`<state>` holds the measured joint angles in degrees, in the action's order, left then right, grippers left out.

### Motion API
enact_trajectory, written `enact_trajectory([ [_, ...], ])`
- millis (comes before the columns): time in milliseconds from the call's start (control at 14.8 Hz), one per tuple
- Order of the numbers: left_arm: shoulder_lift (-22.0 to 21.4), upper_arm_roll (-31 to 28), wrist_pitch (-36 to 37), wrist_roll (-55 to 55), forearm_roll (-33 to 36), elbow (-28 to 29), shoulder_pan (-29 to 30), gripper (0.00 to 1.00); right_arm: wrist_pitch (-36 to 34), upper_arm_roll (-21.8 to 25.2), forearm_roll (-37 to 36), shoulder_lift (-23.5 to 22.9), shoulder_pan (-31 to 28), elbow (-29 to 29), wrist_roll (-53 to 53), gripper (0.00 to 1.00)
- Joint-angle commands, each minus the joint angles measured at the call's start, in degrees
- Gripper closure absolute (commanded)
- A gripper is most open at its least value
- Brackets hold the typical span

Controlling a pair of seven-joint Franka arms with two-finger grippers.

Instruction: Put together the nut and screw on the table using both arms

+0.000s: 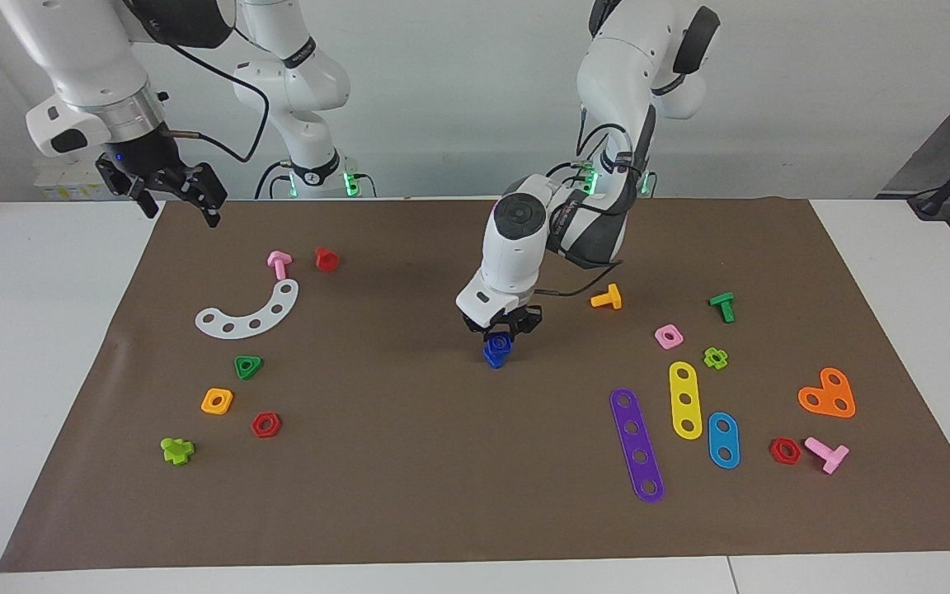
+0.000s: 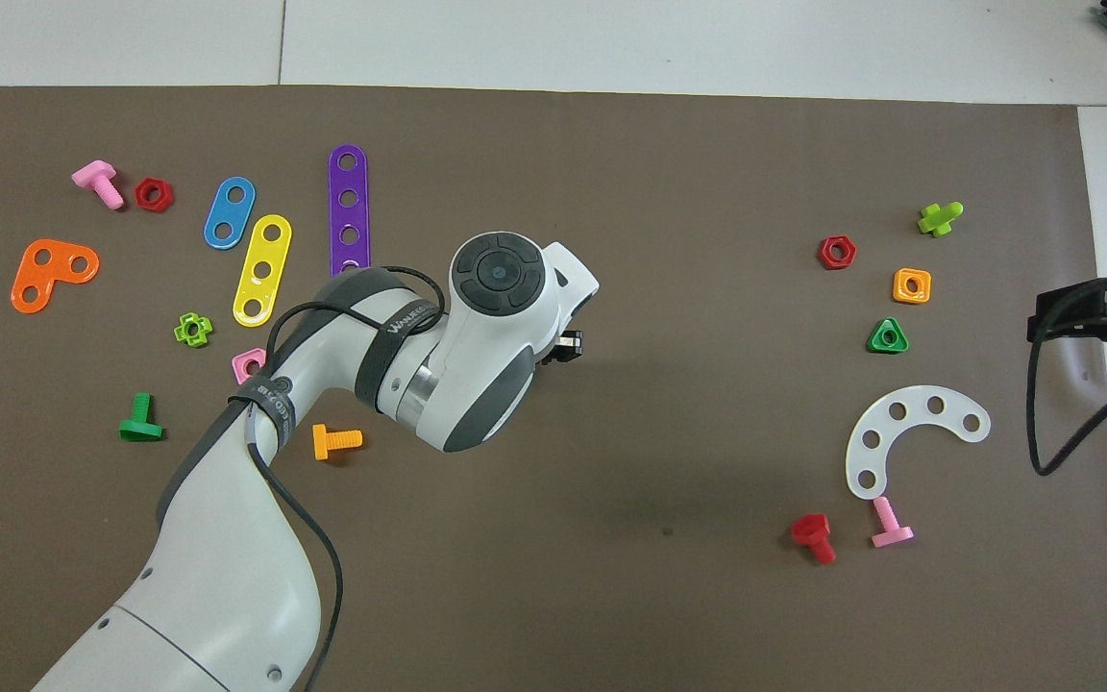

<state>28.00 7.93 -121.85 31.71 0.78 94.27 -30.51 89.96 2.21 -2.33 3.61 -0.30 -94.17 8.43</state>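
Screw [image 1: 496, 353] stands mid-mat, blue, with the nut [image 1: 499, 339] apparently seated on its top, both between and just under the left gripper [image 1: 500, 323], whose fingers look closed narrow about the nut; the overhead view hides all this under the wrist. Judged step: threading or final seating, so next calls for a twist or a clean release straight up. Right gripper [image 1: 166, 191] waits high over the mat's corner, fingers spread wide, holding nothing.
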Motion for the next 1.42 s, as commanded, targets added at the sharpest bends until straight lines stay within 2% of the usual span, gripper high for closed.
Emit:
enact_trajectory([
  [0,-0.6,-1.0,-1.4,0.6,-0.7,1.2,-1.0,0.77,0.6,-0.2,0.9,0.8,-0.8,-1.0,-1.1,0.00],
  [135,-0.6,-1.0,-1.5,0.6,-0.6,1.4,-1.0,0.56,0.7,-0.2,0.9,0.8,-0.8,-1.0,-1.1,0.00],
  [271,-0.5,-1.0,-2.0,0.6,-0.6,1.4,-1.0,0.31,0.6,-0.2,0.9,0.8,-0.8,-1.0,-1.1,0.00],
  [339,-0.5,-1.0,-2.0,0.6,-0.6,1.3,-1.0,0.23,0.7,-0.2,0.9,0.8,-0.8,-1.0,-1.1,0.00],
  [610,-0.5,-1.1,-0.8,0.5,-0.5,0.4,-0.9,0.20,0.7,-0.2,0.9,0.8,-0.8,-1.0,-1.0,0.00],
  [948,-0.7,-1.5,8.2,0.2,0.3,-6.3,1.8,0.21,0.7,-0.2,0.9,0.8,-0.8,-1.0,-1.0,0.00],
  [1084,-4.6,-1.4,8.9,-0.9,0.3,-5.5,5.9,0.21,0.7,-0.2,0.9,0.8,-0.8,-1.0,-0.8,0.00],
  [1287,-11.0,-1.4,17.3,-8.4,0.1,-5.1,12.4,0.21,0.7,-0.2,0.9,0.8,-0.7,-1.0,-0.5,0.00],
  [1355,-13.2,-1.4,19.9,-10.8,-0.1,-5.1,14.8,0.15,0.5,-0.2,0.9,0.8,-0.7,-1.0,-0.3,0.00],
])
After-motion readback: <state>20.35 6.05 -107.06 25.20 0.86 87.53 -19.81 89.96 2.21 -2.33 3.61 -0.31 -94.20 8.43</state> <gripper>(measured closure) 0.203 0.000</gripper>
